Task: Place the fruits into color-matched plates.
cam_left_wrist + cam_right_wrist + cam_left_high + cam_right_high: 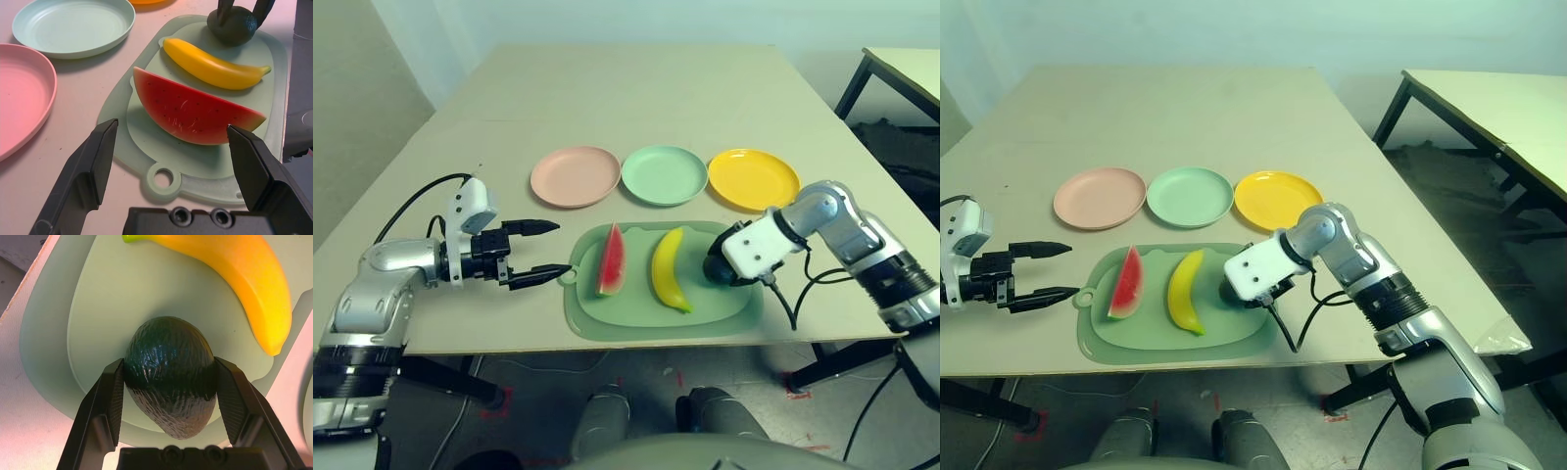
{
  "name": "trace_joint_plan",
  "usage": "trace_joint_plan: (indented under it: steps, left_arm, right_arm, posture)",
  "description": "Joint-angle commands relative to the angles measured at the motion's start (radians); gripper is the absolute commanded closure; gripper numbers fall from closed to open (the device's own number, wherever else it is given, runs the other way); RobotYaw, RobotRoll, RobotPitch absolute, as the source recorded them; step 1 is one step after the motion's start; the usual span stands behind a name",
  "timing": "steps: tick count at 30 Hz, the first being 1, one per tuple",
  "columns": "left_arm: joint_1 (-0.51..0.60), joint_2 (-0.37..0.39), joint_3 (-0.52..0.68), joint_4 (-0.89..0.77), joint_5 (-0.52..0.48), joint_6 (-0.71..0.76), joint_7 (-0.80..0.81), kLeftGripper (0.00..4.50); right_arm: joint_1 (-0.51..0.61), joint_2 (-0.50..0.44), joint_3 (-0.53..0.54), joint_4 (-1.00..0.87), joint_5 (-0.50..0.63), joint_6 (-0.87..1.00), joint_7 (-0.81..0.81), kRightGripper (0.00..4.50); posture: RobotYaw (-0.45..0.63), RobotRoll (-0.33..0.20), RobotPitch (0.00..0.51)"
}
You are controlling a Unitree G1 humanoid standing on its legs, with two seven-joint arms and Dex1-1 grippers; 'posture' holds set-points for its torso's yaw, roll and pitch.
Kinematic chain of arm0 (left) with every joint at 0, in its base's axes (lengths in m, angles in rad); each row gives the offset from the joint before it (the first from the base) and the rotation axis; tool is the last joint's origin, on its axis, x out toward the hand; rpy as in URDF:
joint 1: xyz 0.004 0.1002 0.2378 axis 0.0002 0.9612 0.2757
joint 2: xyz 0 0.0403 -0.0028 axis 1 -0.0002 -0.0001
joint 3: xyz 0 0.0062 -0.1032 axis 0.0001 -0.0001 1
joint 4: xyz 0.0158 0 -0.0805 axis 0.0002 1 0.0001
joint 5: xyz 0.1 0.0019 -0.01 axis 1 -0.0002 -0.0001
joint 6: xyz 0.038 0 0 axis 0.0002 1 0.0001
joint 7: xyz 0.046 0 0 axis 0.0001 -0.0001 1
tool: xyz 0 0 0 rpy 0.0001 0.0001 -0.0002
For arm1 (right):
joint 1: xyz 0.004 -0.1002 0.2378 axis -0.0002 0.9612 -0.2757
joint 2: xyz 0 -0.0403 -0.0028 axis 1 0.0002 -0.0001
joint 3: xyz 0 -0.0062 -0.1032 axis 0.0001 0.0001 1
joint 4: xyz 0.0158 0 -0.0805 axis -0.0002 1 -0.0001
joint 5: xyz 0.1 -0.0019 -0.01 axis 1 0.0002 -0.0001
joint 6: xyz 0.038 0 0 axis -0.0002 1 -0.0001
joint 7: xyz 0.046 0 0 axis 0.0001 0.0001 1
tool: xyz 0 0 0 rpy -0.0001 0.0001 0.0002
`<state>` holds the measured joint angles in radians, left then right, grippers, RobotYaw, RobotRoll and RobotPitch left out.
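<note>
On the green mat [636, 313] lie a red watermelon wedge [610, 259], a yellow banana [670, 269] and a dark green avocado [168, 382]. My right gripper [168, 363] reaches onto the mat's right end, and its two fingers press against both sides of the avocado, which rests on the mat. My left gripper [558, 247] hovers open just left of the mat's ring tab, pointing at the watermelon [195, 112], with nothing between its fingers. Behind the mat stand the pink plate [576, 176], the mint green plate [664, 174] and the yellow plate [753, 179], all bare.
The mat lies close to the table's front edge. Bare tabletop stretches behind the plates and to the left. Another table [1489, 98] stands off to the right, with dark cables and bags on the floor beneath it.
</note>
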<state>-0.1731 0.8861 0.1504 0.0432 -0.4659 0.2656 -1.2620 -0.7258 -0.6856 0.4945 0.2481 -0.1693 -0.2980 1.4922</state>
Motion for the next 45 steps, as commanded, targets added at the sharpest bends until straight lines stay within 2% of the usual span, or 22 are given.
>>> trace_joint_plan:
  steps: [1, 6, 16, 22, 26, 29, 38, 42, 45]
  left_arm:
    - [-0.013, -0.013, 0.014, 0.005, -0.019, 0.039, 0.020, 0.00]
    - [-0.036, -0.025, 0.014, -0.005, -0.024, 0.112, 0.090, 0.00]
    - [-0.120, -0.072, -0.003, -0.074, -0.005, 0.266, 0.296, 0.00]
    - [-0.159, -0.077, -0.013, -0.123, -0.009, 0.330, 0.336, 0.00]
    - [-0.166, -0.072, -0.007, -0.133, -0.010, 0.340, 0.338, 0.00]
    - [-0.163, -0.062, -0.002, -0.140, -0.011, 0.347, 0.336, 0.00]
    - [-0.151, -0.052, -0.016, -0.160, -0.015, 0.361, 0.314, 0.00]
    - [-0.157, -0.053, -0.021, -0.156, -0.015, 0.362, 0.303, 0.00]
    - [-0.162, -0.059, -0.018, -0.154, -0.021, 0.369, 0.300, 0.00]
  right_arm:
    - [-0.067, 0.011, -0.028, 0.014, 0.016, 0.025, -0.006, 1.56]
    - [-0.204, 0.083, -0.050, 0.162, -0.005, 0.027, -0.101, 1.56]
    - [-0.462, 0.321, -0.040, 0.666, -0.128, -0.022, -0.435, 1.56]
    - [-0.578, 0.450, -0.024, 0.901, -0.208, -0.015, -0.592, 1.56]
    - [-0.595, 0.494, -0.008, 0.995, -0.260, 0.005, -0.643, 1.56]
    - [-0.565, 0.510, 0.010, 1.040, -0.290, 0.037, -0.605, 1.56]
    - [-0.510, 0.537, 0.022, 1.067, -0.341, 0.042, -0.636, 1.56]
    - [-0.524, 0.535, 0.013, 1.068, -0.345, 0.031, -0.665, 0.12]
    - [-0.544, 0.527, 0.004, 1.067, -0.347, 0.023, -0.679, 0.01]
  posture:
    - [0.06, 0.000, 0.038]
    - [0.07, 0.000, 0.031]
    - [0.09, 0.000, 0.017]
    - [0.10, 0.000, 0.016]
    - [0.11, 0.000, 0.017]
    - [0.12, 0.000, 0.016]
    - [0.11, 0.000, 0.016]
    - [0.10, 0.000, 0.013]
    - [0.10, 0.000, 0.011]
